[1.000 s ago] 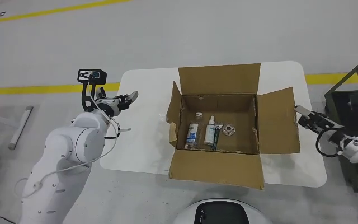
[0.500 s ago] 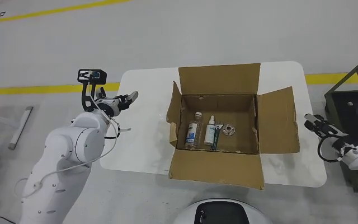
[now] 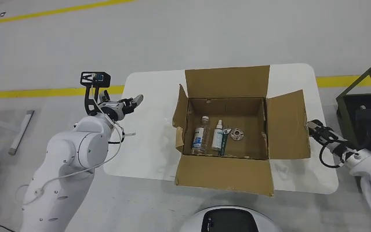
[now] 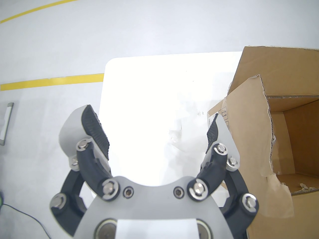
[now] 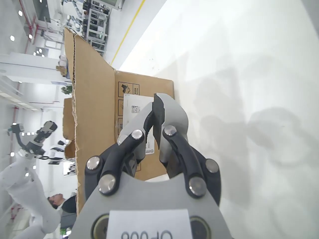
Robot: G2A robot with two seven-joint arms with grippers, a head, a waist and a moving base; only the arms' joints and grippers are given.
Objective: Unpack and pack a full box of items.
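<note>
Left tool [image 4: 151, 115] spread wide, empty, above the counter's [image 3: 148, 145] left edge. Right tool [image 5: 155, 109] pinched shut on nothing, near the right edge, just beside the box's [image 3: 227, 82] right flap. Box open mid-counter, cut off in the left wrist view. Inside: one bottle [image 3: 199, 136], a second bottle [image 3: 218, 136], a small round metal piece [image 3: 236, 134], and something dark alongside, too small to tell.

Small printed label [image 5: 132, 101] and handling symbols [image 5: 128, 88] on box [image 5: 94, 95], none legible.
</note>
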